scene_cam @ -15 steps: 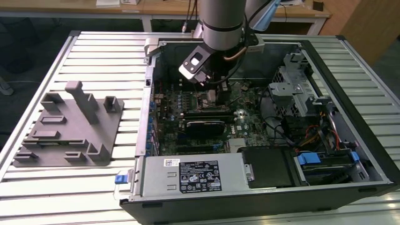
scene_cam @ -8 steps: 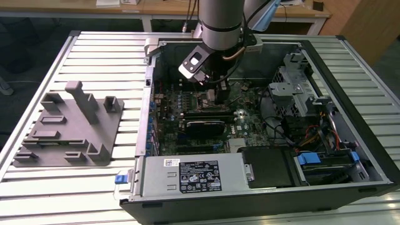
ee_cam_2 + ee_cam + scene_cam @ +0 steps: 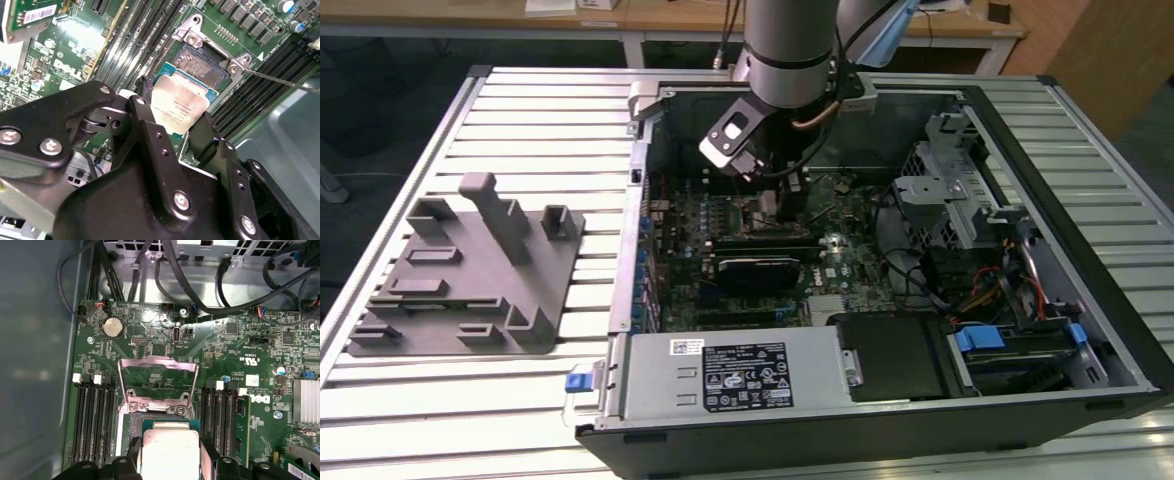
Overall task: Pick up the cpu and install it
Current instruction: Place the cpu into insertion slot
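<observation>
In the exterior view I see the arm [image 3: 787, 50] standing over the open computer case [image 3: 1067, 260], which lies on the tabletop [image 3: 520, 110]. The pincer [image 3: 769, 203] is low inside the case, above the motherboard [image 3: 847, 255], and the grey tray [image 3: 467, 270] stands well apart on the exterior view's left. In the second wrist view the pincer [image 3: 175, 119] is clamped on the cpu [image 3: 181, 102]. Its two black fingers [image 3: 145, 115] press on opposite edges of the cpu, so the silver top lies between them. The cpu hangs just beside the socket [image 3: 202, 65] and covers a part of it. I cannot tell if it touches the socket. In the first wrist view the cpu [image 3: 170, 450] sits between the fingers [image 3: 132, 450]. The socket [image 3: 134, 426] is partly hidden under it, the metal frame [image 3: 157, 371] is lifted up, and the memory slots [image 3: 95, 420] run on both sides.
</observation>
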